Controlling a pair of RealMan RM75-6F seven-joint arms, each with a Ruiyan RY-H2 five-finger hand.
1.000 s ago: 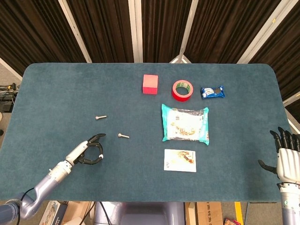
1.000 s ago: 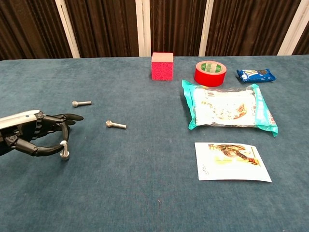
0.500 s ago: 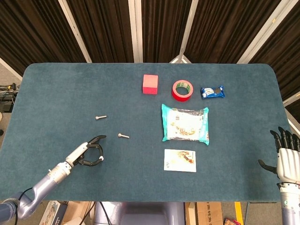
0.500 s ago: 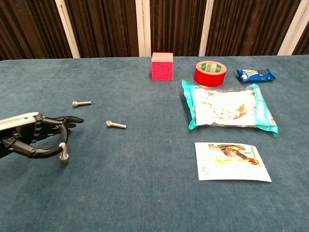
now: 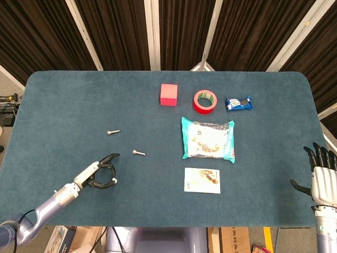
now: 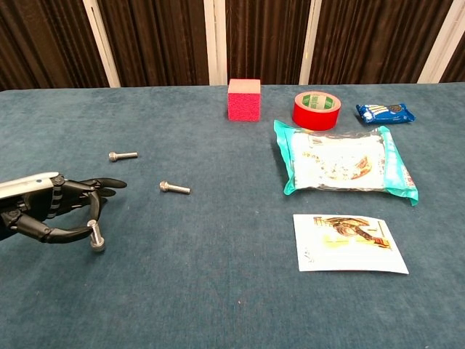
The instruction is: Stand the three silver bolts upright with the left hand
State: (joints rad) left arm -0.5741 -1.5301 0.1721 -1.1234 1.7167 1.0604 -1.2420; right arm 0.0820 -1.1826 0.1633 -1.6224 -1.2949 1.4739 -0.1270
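At the near left of the table [image 6: 218, 305], the left hand [image 6: 51, 211] curls loosely around the first bolt [image 6: 94, 236], which stands roughly upright, slightly tilted; whether the fingers are pinching it or only touching it cannot be told. Two more bolts lie flat beyond: the far bolt [image 6: 122, 155] and, rightward, the middle bolt [image 6: 174, 188], long axes running roughly left-right. The right hand [image 5: 322, 176] idles with fingers spread and empty, well apart.

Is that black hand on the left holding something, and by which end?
Yes: the left hand pinches a silver bolt near its upper end. The bolt stands roughly upright, its head down on the table.
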